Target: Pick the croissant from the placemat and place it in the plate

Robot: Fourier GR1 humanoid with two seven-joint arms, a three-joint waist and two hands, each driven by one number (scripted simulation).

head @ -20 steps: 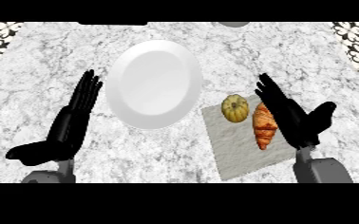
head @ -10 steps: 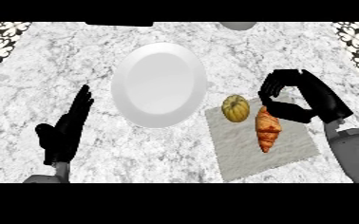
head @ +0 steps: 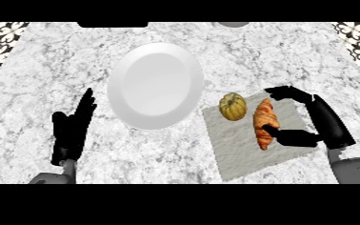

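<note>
Closing on the croissant (head: 264, 129) with the right hand (head: 320, 120), fingers and thumb curved wide in a C, nothing held yet. Croissant lies lengthwise on the placemat (head: 243, 152), just left of the palm; thumb tip looks to touch its lower part, fingers hooked above its upper end, apart from it. Small round pumpkin-like thing (head: 233, 106) sits just beyond the croissant, away from the hand. Plate (head: 155, 85) is well off to the hand's left. Left hand (head: 70, 131) rests open, fingers up, at lower left. Croissant likely light, flaky, crushable; best taken across the thick middle, not the thin tips. Grasp not done yet.
</note>
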